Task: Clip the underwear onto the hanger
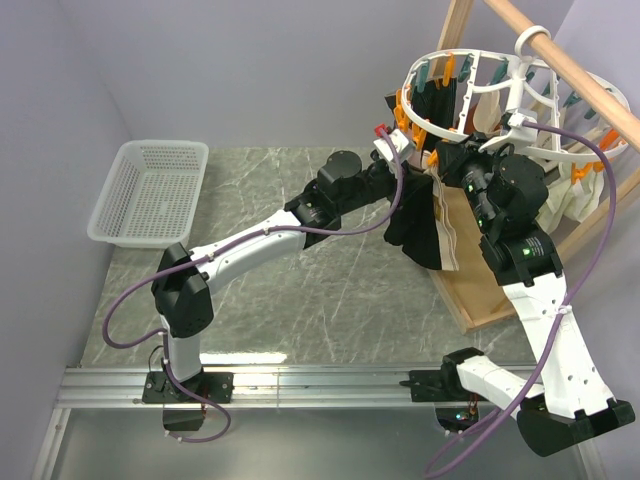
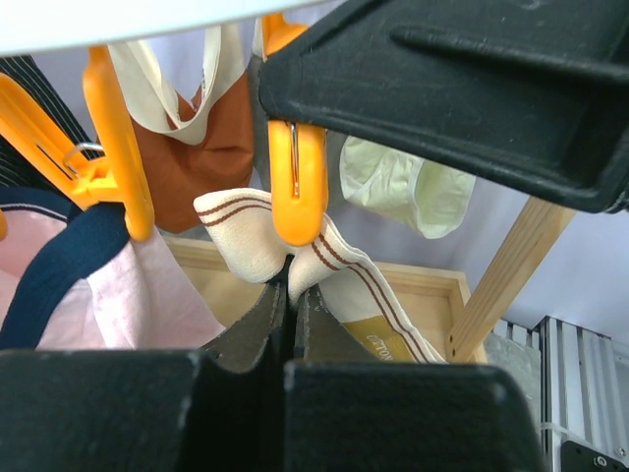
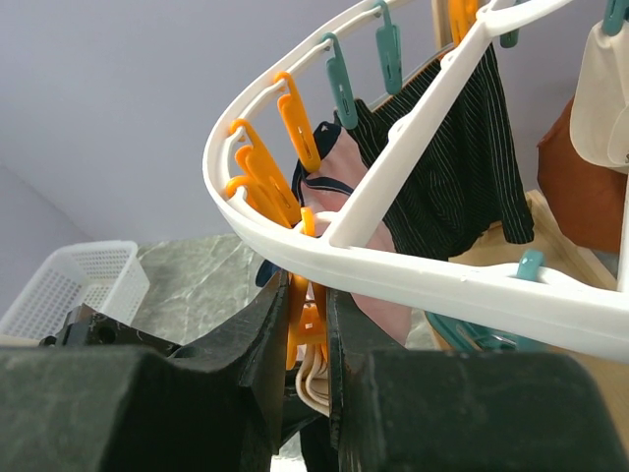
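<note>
Our left claw (image 2: 290,295) pinches the underwear (image 2: 251,241) by its waistband beneath an orange clip (image 2: 300,197) of the hanger (image 3: 413,280), gripped by our right claw (image 3: 310,324); next, we judge, the clip must bite.

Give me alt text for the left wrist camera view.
An orange clip's tip meets the striped beige waistband of the underwear, which the left gripper pinches just below. A pink garment and a rust-brown garment hang nearby.
</note>
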You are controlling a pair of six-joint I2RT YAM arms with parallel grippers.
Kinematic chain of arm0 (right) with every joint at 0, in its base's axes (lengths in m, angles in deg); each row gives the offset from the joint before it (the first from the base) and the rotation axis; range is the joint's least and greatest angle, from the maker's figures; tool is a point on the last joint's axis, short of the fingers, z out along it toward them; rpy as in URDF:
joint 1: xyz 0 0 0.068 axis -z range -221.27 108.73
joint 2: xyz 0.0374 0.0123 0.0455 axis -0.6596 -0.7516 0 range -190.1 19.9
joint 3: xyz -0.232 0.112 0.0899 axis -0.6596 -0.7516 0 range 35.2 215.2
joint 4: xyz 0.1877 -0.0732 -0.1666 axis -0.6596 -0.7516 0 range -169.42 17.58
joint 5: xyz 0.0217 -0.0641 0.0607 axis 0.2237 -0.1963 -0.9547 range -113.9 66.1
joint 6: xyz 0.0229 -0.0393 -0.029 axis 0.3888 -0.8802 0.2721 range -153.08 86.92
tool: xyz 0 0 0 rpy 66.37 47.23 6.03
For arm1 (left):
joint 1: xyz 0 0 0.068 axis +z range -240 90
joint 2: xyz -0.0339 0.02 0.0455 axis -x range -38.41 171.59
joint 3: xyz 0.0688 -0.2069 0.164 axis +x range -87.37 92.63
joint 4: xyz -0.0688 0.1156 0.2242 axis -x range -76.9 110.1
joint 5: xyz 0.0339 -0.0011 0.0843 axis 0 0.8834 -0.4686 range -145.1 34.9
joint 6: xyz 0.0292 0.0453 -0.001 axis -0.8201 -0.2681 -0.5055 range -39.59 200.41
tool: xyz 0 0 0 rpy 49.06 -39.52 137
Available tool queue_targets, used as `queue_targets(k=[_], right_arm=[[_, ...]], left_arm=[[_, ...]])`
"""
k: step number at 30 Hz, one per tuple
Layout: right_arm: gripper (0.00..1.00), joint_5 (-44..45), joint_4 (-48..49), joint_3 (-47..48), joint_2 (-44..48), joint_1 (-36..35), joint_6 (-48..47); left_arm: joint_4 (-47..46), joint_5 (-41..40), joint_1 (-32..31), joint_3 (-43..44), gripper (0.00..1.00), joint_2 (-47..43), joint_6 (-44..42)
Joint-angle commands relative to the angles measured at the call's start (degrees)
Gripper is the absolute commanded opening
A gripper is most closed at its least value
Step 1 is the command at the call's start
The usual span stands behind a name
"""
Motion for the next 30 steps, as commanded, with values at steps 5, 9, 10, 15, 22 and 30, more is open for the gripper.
queue_targets(k=[5, 9, 10, 15, 22, 30], right_arm=[[0.00, -1.8, -1.0, -0.7, 1.0, -0.3, -0.7], [0.00, -2.2, -0.8, -1.0, 1.0, -0.2, -0.7], [0.00, -2.3, -0.7, -1.0, 1.0, -0.3, -0.7], [0.00, -2.3, -0.8, -1.0, 0.8, -0.3, -0.8], [0.00, -2.9, -0.7, -0.9, 0.6, -0.3, -0.8], [0.00, -2.4, -0.7, -0.9, 0.5, -0.3, -1.2]], left_arm=[[-4.8, 2.2, 0.0, 3.2, 0.00, -1.9, 1.0], [-4.7, 2.1, 0.1, 4.3, 0.00, -1.5, 0.5], [-4.6, 2.2, 0.1, 4.7, 0.00, -1.3, 0.5], [-4.7, 2.8, 0.0, 5.4, 0.00, -1.2, -0.1], [-5.4, 3.0, -0.2, 6.4, 0.00, -0.6, -0.8], [-6.8, 3.0, -0.5, 7.8, 0.00, -0.4, -1.3]])
